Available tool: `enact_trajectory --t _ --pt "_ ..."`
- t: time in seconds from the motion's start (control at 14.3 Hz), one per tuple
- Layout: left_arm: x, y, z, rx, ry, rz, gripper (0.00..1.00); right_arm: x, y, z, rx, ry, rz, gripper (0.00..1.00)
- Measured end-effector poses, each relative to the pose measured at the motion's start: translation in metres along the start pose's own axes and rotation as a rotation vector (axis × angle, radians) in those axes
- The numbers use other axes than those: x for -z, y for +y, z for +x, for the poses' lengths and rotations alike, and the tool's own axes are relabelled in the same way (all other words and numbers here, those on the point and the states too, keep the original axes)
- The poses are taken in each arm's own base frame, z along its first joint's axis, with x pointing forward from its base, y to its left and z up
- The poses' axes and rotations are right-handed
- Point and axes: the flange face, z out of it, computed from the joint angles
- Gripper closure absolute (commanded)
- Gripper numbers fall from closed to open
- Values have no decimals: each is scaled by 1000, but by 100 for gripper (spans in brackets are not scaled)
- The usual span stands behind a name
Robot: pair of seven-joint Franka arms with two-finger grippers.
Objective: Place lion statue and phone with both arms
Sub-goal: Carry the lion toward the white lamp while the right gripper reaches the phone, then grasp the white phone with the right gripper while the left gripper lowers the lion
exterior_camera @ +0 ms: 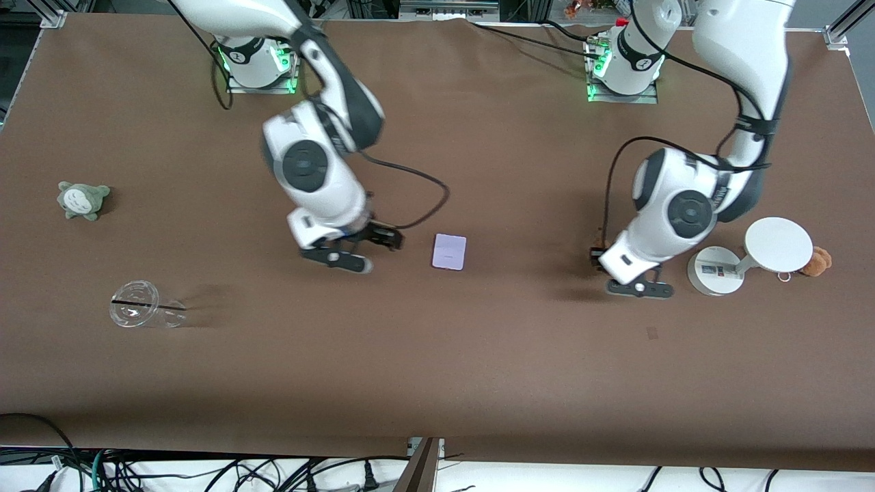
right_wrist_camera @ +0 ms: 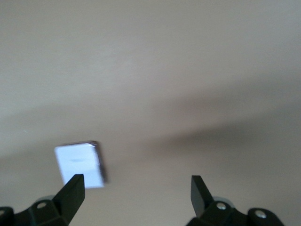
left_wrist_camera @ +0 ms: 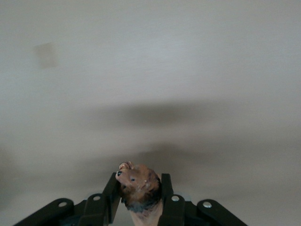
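My left gripper (left_wrist_camera: 139, 203) clamps the lion statue (left_wrist_camera: 138, 186) above the table (exterior_camera: 478, 355); my right gripper (right_wrist_camera: 137, 190) hangs spread wide beside the phone (exterior_camera: 449, 251).

A: We see only the head of the lion statue (left_wrist_camera: 138, 188) in the left wrist view; its body runs off the edge.

B: From the front, the arm covers nearly all of it. The plush toy (exterior_camera: 817, 262) sits half hidden by the white stand (exterior_camera: 777, 244).

High front camera facing both robot bases over the whole table (exterior_camera: 478, 383), wrist cameras looking down close, phone (exterior_camera: 449, 251) shared with right wrist view.
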Motion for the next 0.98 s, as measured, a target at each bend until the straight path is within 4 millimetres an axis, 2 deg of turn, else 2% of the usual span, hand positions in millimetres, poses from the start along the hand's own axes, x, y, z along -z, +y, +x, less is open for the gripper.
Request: enact_trajectory --t 0.14,0.28,0.42,0.56,0.77,0.98 --pt "-4 -35 0 -8 -9 -4 100 -38 -39 -24 -56 22 28 0" --pt "-7 -61 -1 -34 -15 -7 100 -67 -66 -38 -90 42 32 0" --pt "-10 -79 -3 -70 -8 -9 100 -93 -82 -49 -109 77 32 0" --pt "-16 -98 -6 -113 6 -10 99 -115 -89 -60 -104 104 16 0" --pt "-24 -121 -12 -134 13 -10 98 -124 -95 -71 -68 133 -3 0" --pt "-29 -130 -14 -134 28 -7 95 -128 -96 -75 -10 172 -31 0"
